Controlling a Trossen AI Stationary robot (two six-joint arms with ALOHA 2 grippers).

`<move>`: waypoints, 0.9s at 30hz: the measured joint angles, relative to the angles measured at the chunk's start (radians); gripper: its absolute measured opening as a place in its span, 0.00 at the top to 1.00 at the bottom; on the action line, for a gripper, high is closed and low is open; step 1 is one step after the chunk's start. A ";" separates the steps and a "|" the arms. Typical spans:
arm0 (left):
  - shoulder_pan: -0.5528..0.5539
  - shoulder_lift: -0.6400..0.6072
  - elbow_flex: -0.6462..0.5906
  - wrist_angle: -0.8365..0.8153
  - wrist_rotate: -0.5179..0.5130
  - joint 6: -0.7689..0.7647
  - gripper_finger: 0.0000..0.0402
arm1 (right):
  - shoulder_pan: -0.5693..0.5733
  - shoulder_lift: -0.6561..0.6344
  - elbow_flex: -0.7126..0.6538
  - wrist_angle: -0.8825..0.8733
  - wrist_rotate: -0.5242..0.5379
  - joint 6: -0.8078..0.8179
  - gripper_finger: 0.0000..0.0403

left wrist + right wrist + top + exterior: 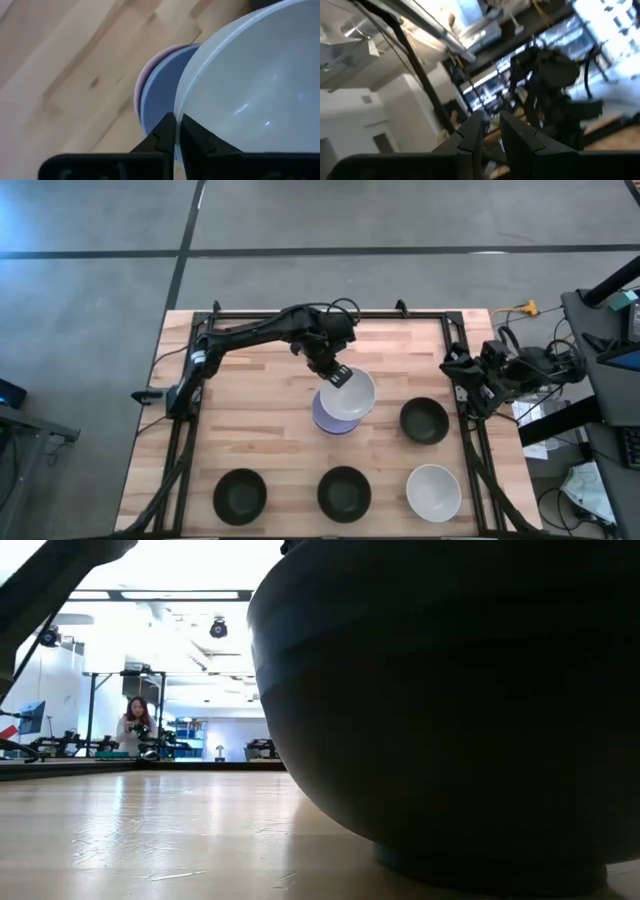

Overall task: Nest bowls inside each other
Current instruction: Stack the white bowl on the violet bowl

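Pinching the near rim of a white bowl [352, 392], the left gripper [337, 375] has its two dark fingers [162, 135] pressed together on the thin edge, with no gap showing between them in the left wrist view. Just past those fingertips the bowl's pale inside opens out, tilted and not sitting flat. Directly beneath it and partly covered is a lavender bowl [328, 418], and in the left wrist view a thin pink rim [141, 80] shows just outside the lavender one, so a pink bowl seems to lie under both.

Beyond the held bowl, toward the table's right side, a black bowl [424, 420] sits upright on the wooden table [250, 420]. Farther from the gripper, along the front edge, three more bowls stand in a row and well apart: a black bowl at the left [240, 494], a black bowl in the middle [344, 492] and a second white bowl [433, 492] at the right. One dark bowl fills most of the low view.

The right gripper [487, 132] is moving high above the table's right side, its fingers a little apart and holding nothing.
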 joint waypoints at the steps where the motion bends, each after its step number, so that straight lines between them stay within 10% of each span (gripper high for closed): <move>1: -0.003 0.000 0.000 -0.014 0.000 -0.008 1.00 | 0.000 -0.001 0.000 -0.010 -0.006 0.011 0.84; 27: -0.028 0.039 -0.151 -0.010 -0.049 0.075 1.00 | 0.000 0.050 0.000 -0.006 0.074 0.015 0.84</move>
